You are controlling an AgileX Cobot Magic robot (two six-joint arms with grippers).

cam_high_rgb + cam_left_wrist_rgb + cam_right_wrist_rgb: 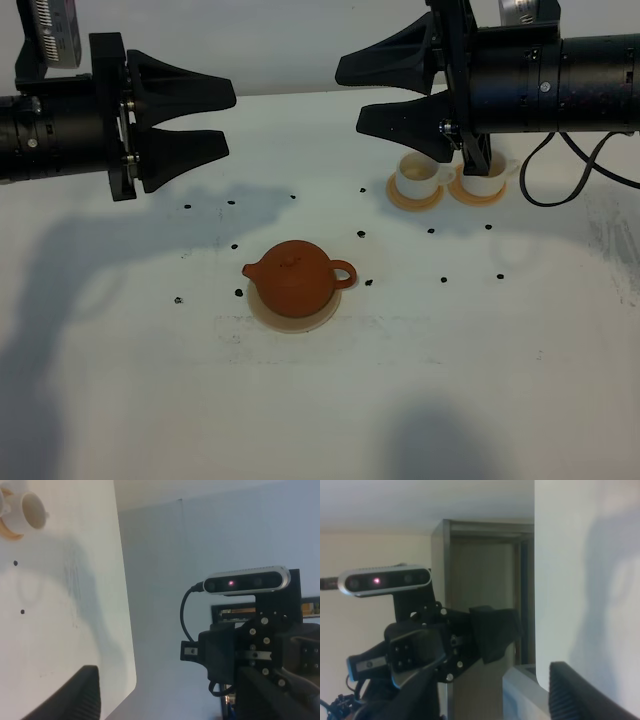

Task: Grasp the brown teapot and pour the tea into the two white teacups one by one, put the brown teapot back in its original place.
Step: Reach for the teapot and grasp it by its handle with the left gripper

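Teapot waits on a white table: the brown teapot [295, 278] is seen upright, lid on, seated on its pale tan disc [290, 323] near the middle of the white table [120, 400]. Its spout is turned toward the left arm's side and its loop handle toward the right arm's.

Well apart from it, toward the far edge on the right arm's side, the first white teacup [420, 175] and the second white teacup [490, 180] are set just beside each other. Each is placed on an orange coaster [412, 203]. Both are partly covered in the high view by the right gripper [350, 98], which is raised off the surface with its jaws part open and nothing between them. The left gripper [230, 120] is likewise held clear of the table, jaws part open and empty, well apart from the teapot.

The tabletop is marked by small black dots [178, 299] scattered around the teapot and cups, by faint scuffs along the right edge, and by broad soft shadows cast by both arms. A black cable [560, 180] is looped beneath the right arm.

Beyond the table's rounded corner [131, 685], a pale blue-grey wall [165, 605] is shown in the left wrist view, with one cup and part of the other visible on the far part of the surface. In the right wrist view a cream wall [370, 545] and a doorway [480, 580] are seen behind the opposite arm.
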